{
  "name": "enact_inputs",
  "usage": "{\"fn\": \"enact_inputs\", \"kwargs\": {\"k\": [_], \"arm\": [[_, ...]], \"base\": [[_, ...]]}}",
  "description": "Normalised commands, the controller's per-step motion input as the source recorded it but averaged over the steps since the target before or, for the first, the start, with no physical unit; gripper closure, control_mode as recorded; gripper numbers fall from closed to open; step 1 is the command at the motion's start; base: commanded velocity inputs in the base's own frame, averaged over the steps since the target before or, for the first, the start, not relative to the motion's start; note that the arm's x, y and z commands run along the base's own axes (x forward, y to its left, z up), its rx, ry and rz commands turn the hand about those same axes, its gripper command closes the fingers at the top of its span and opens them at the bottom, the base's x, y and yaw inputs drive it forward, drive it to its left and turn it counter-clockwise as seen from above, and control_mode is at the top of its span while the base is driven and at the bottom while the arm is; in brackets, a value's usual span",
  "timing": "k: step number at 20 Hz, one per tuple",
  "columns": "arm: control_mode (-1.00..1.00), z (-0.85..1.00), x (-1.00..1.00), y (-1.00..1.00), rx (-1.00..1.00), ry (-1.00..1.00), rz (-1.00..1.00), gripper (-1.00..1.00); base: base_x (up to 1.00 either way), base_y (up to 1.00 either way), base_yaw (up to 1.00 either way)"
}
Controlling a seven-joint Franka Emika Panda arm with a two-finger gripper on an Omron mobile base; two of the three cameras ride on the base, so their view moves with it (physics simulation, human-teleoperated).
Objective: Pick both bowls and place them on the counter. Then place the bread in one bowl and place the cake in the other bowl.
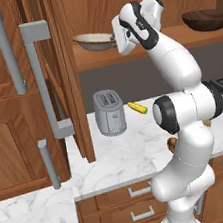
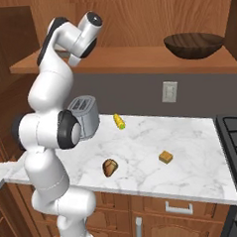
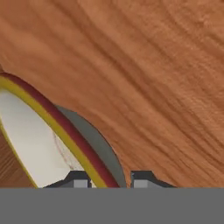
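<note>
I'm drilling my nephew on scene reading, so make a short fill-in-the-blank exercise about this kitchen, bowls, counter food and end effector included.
1. The beige bowl and the dark wooden bowl both sit on the wooden ____.
2. The end effector has its fingertips on either side of the beige bowl's ____.
3. On the marble counter, the bread lies to the ____ of the cake in the right base view.
4. The yellow cylinder lies beside the ____.

Missing words: shelf; rim; left; toaster

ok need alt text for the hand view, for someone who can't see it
Close-up from the robot's hand: the claw straddles the dark-red-and-yellow rim of the beige bowl, one dark finger tip on each side of the rim. Behind the bowl is grained brown wood.
</note>
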Motion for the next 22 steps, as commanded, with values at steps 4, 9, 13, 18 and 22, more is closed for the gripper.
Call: {"fn": "enact_inputs", "kwargs": {"k": [4,9,13,18,22], "arm": [[-1.00,0.00,-0.44,-0.02,0.07,0.05,0.03,1.00],[-1.00,0.09,-0.56,-0.11,0.03,0.02,0.05,1.00],[-1.00,0.15,-0.69,-0.06,0.00,0.00,0.08,1.00],[-1.00,0.09,-0.66,-0.01,0.00,0.00,0.11,1.00],[-1.00,0.00,-0.63,0.00,0.00,0.00,0.12,1.00]], "base": [[0.00,0.00,0.00],[0.00,0.00,0.00],[0.00,0.00,0.00],[0.00,0.00,0.00],[0.00,0.00,0.00]]}}
